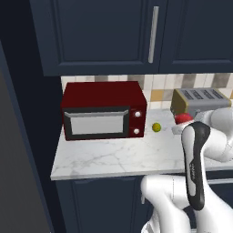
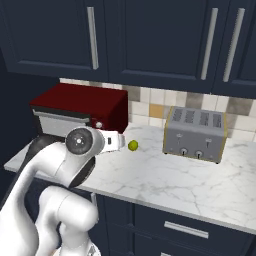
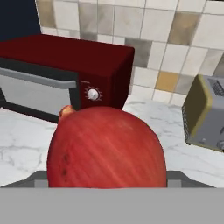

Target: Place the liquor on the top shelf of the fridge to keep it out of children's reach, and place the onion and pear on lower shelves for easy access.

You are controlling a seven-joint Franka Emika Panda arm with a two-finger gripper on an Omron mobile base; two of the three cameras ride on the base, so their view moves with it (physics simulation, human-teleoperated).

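A white marble counter (image 1: 109,157) runs across the middle of both base views, with dark navy cabinets (image 1: 104,36) above it and a tiled wall (image 2: 150,102) behind. In the hand view the onion (image 3: 107,148) sits low in the centre, very big and close: a round red ball with fine pale stripes and a small orange tip at its upper left. It seems to sit in my pincer, but my fingers are hidden, so I cannot tell if they are closed on it. In the left base view the onion is a red patch at middle right, partly behind my arm. The pear (image 1: 156,127), small and yellow-green, lies on the counter between the red microwave (image 1: 103,110) and the grey toaster (image 2: 195,132), apart from both. No writing can be read.
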